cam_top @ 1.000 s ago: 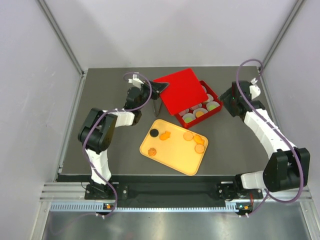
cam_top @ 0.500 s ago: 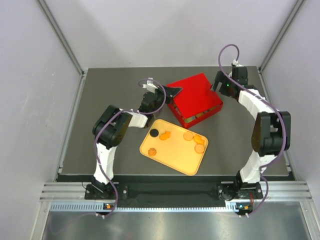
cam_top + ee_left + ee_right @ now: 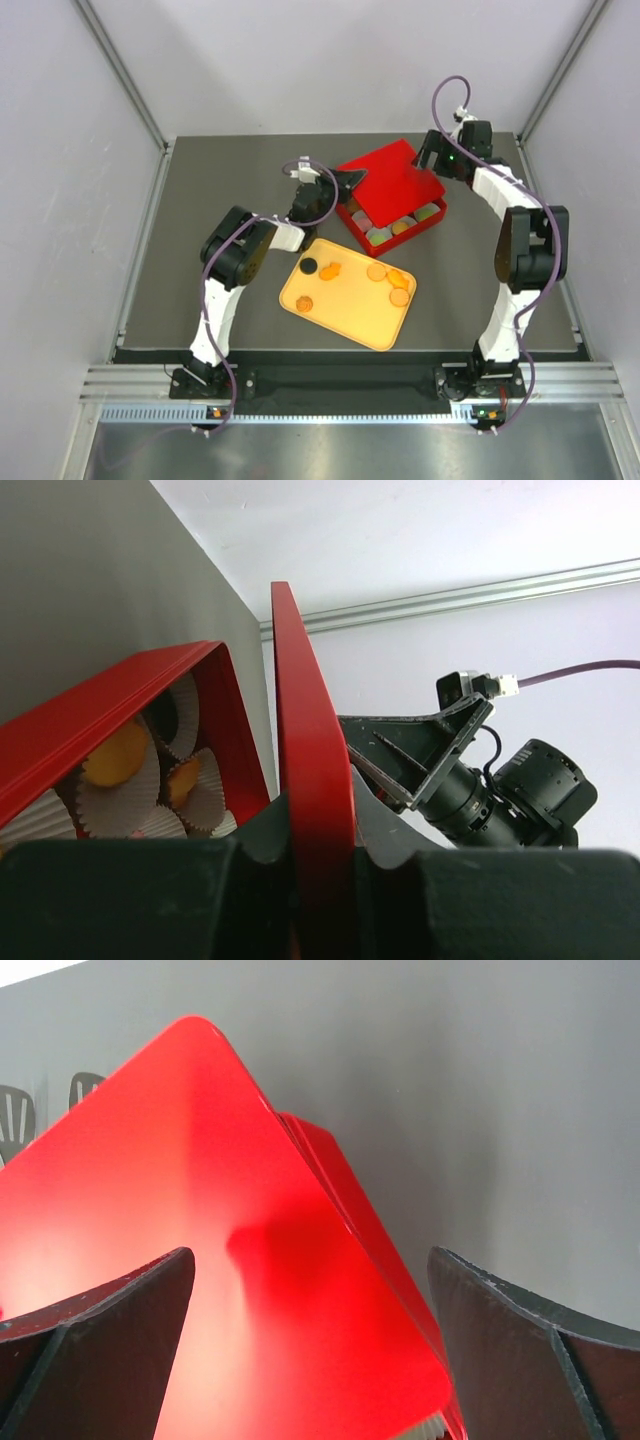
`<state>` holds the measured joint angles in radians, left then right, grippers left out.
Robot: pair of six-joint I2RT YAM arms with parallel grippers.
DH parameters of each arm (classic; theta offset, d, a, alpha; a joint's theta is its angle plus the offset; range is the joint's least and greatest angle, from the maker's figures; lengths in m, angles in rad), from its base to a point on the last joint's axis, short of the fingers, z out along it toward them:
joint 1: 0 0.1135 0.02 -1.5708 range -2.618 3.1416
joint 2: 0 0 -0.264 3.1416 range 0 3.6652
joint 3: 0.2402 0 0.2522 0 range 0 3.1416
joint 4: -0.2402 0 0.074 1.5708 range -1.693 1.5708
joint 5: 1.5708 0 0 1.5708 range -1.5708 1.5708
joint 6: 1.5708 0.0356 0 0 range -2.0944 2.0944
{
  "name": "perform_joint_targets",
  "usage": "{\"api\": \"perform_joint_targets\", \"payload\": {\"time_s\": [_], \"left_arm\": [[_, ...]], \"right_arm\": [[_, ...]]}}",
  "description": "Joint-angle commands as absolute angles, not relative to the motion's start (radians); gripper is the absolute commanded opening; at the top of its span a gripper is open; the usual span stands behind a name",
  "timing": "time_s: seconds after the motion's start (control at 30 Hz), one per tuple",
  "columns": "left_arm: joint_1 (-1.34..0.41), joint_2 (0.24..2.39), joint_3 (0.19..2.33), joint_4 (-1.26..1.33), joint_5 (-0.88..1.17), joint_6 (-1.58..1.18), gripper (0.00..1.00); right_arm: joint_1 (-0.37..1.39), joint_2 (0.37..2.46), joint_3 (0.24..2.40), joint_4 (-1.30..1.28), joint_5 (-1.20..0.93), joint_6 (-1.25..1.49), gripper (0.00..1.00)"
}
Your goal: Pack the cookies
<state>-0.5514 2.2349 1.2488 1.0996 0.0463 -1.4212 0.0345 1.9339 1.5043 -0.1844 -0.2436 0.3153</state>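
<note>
The left gripper is clenched on the edge of the flat red plastic lid. The lid sits tilted over the red plastic box. The right gripper is spread wide just over the lid's far corner and holds nothing. Five small round orange cookies and one black cookie lie on the yellow plastic tray on the dark grey tabletop. More orange cookies sit in white paper cups inside the box.
</note>
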Motion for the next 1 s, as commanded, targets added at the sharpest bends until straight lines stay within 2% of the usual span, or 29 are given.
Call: {"api": "perform_joint_targets", "payload": {"time_s": [0.0, 0.67, 0.9, 0.97], "left_arm": [[-0.558, 2.240, 1.289, 1.215, 0.026, -1.466, 0.00], [-0.569, 2.237, 1.218, 1.226, 0.057, -1.523, 0.04], [-0.569, 2.233, 1.206, 1.218, 0.071, -1.525, 0.08], [-0.569, 2.235, 1.209, 1.206, 0.077, -1.529, 0.11]], "right_arm": [[0.026, 1.973, 1.554, -0.158, -0.271, 0.284, 1.00], [0.008, 1.979, 1.497, -0.152, -0.294, 0.271, 1.00], [0.009, 1.974, 1.474, -0.132, -0.357, 0.285, 1.00], [-0.023, 1.977, 1.467, -0.126, -0.368, 0.293, 1.00]]}}
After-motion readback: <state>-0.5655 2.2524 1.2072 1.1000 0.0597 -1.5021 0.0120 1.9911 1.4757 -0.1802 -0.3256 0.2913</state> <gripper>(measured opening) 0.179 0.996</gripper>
